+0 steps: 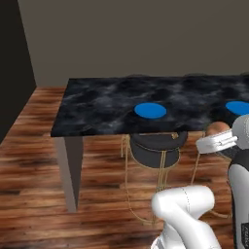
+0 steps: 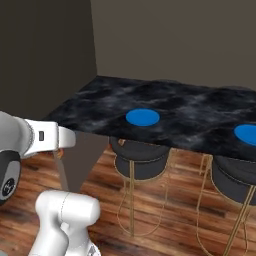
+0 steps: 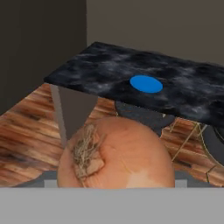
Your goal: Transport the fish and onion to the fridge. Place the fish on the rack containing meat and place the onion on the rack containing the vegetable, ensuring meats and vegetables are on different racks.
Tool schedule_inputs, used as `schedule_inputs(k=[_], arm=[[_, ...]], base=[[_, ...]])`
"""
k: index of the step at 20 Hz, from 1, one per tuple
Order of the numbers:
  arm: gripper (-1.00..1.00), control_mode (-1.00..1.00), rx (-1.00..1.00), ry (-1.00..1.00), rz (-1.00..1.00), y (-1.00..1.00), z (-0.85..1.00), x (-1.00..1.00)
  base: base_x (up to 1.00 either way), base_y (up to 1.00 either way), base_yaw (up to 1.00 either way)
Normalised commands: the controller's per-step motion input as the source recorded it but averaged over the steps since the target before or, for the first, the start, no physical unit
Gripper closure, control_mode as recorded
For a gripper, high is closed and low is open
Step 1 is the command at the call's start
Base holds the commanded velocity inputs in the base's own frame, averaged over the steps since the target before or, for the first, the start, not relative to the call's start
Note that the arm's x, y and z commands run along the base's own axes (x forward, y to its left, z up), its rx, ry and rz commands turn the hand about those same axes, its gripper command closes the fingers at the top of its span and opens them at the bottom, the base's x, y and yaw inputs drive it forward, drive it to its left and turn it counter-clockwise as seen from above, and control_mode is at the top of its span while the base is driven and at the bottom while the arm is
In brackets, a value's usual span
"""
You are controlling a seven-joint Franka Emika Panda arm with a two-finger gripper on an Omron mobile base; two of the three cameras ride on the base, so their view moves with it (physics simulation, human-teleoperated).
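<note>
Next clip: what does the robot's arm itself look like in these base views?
The arm is glossy white with rounded, tube-like segments and dark grey joints, one showing as a dark round cap at the left edge of the right base view. The hand is a flat white block with small dark markings. No cables are visible.

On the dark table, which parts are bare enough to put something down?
The table is bare from its left edge up to the blue plate, along the back by the wall, and between that plate and the second blue plate. No crowded part shows. The onion sits at the gripper, off the table.
</note>
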Motion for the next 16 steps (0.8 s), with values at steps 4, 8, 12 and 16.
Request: schedule_inputs(k=[4,8,12,16], arm=[[1.0,1.0,0.0,0.0,0.0,0.0,0.0,0.0],[1.0,1.0,0.0,0.0,0.0,0.0,0.0,0.0],[1.0,1.0,0.0,0.0,0.0,0.0,0.0,0.0],[1.0,1.0,0.0,0.0,0.0,0.0,0.0,0.0]], base=[[-0.58,1.0,0.0],[0.01,1.0,0.0],[0.29,1.0,-0.02],[0.54,1.0,-0.05]])
